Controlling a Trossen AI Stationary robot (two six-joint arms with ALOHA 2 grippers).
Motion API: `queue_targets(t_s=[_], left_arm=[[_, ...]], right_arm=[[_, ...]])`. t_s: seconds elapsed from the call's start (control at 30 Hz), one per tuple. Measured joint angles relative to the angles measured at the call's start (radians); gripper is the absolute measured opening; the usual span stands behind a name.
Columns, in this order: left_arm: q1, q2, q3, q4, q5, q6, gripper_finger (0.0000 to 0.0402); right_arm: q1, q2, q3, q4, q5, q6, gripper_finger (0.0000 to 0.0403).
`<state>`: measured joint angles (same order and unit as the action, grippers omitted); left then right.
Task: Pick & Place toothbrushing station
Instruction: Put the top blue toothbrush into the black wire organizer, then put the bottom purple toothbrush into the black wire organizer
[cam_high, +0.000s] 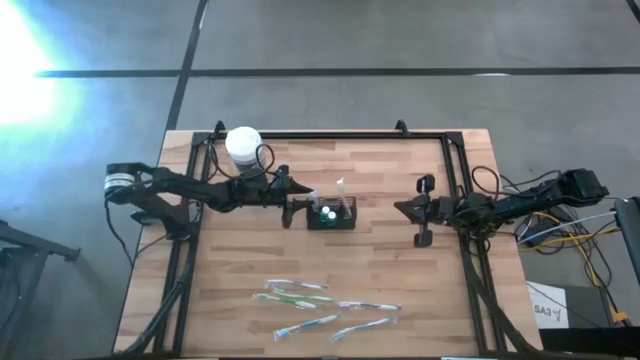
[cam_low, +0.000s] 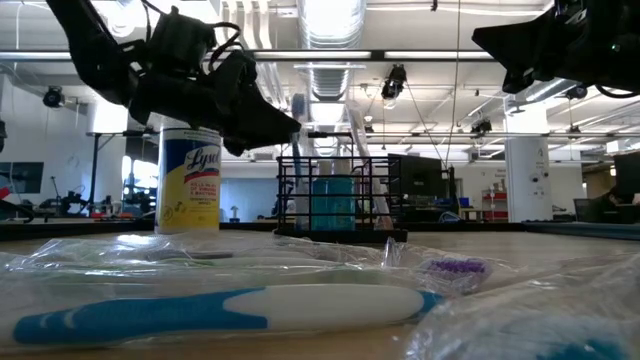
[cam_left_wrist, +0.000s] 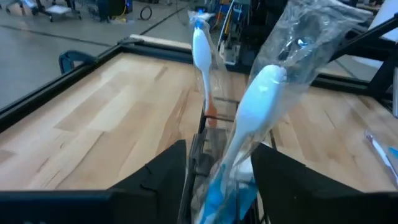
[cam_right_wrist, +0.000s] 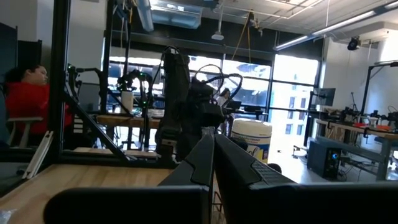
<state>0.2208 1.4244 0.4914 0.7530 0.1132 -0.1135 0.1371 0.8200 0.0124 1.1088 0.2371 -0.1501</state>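
Note:
The black wire-mesh caddy (cam_high: 332, 216) stands by its base on the wooden table, mid-table, and also shows in the low view (cam_low: 335, 195). Plastic-wrapped toothbrushes (cam_left_wrist: 252, 106) stand upright in it. My left gripper (cam_high: 298, 209) is open at the caddy's left end, and its two fingers (cam_left_wrist: 165, 177) stand either side of the caddy's wire edge (cam_left_wrist: 200, 146). My right gripper (cam_high: 400, 208) is shut and empty, right of the caddy and above the table. My left gripper comes level from the table's left, its fingers on either side of the caddy's left end (cam_left_wrist: 200, 146). I cannot tell whether the fingers touch the wire. The caddy stands upright on the table.
A white-lidded jar with a yellow label (cam_high: 243, 143) stands behind my left arm, at the far left. Several plastic-wrapped toothbrushes (cam_high: 320, 305) lie near the table's front edge. A black frame (cam_high: 330, 135) runs around the table.

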Motion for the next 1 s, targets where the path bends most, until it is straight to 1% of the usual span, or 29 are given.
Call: queue_targets(t_s=[0.07, 0.23, 0.4, 0.63, 0.67, 0.73, 0.83, 0.87, 0.93, 1.0], left_arm=[[0.000, -0.033, 0.000, -0.046, 0.001, 0.001, 0.0189], [0.000, -0.158, 0.000, -0.239, 0.002, 0.028, 0.0190], [0.000, -0.317, -0.001, -0.404, 0.002, 0.060, 0.0190], [-0.003, -0.551, -0.002, -0.653, 0.005, 0.062, 0.0190], [-0.004, -0.586, -0.004, -0.690, 0.016, 0.066, 0.0190], [-0.008, -0.648, -0.013, -0.747, 0.078, 0.098, 0.0190], [-0.011, -0.750, -0.063, -0.739, 0.211, 0.133, 0.0182], [-0.012, -0.786, -0.084, -0.720, 0.233, 0.134, 0.0176], [-0.012, -0.859, -0.125, -0.693, 0.228, 0.119, 0.0158], [-0.012, -0.925, -0.166, -0.689, 0.196, 0.103, 0.0131]], right_arm=[[0.000, 0.000, 0.000, -0.001, 0.000, 0.000, 0.0008], [0.000, 0.000, 0.000, -0.005, 0.000, 0.000, 0.0008], [0.000, 0.000, 0.000, -0.006, 0.000, 0.001, 0.0008], [0.000, 0.000, 0.000, -0.006, 0.000, 0.012, 0.0008], [0.000, 0.000, 0.000, -0.005, 0.000, 0.013, 0.0008], [0.000, 0.000, 0.000, -0.006, 0.000, 0.013, 0.0008], [0.000, 0.000, 0.000, -0.006, 0.000, 0.013, 0.0008], [0.000, 0.000, 0.000, -0.007, 0.000, 0.012, 0.0008], [0.000, 0.000, 0.000, -0.009, 0.000, 0.013, 0.0008], [0.000, 0.000, 0.000, -0.011, 0.000, 0.015, 0.0008]])
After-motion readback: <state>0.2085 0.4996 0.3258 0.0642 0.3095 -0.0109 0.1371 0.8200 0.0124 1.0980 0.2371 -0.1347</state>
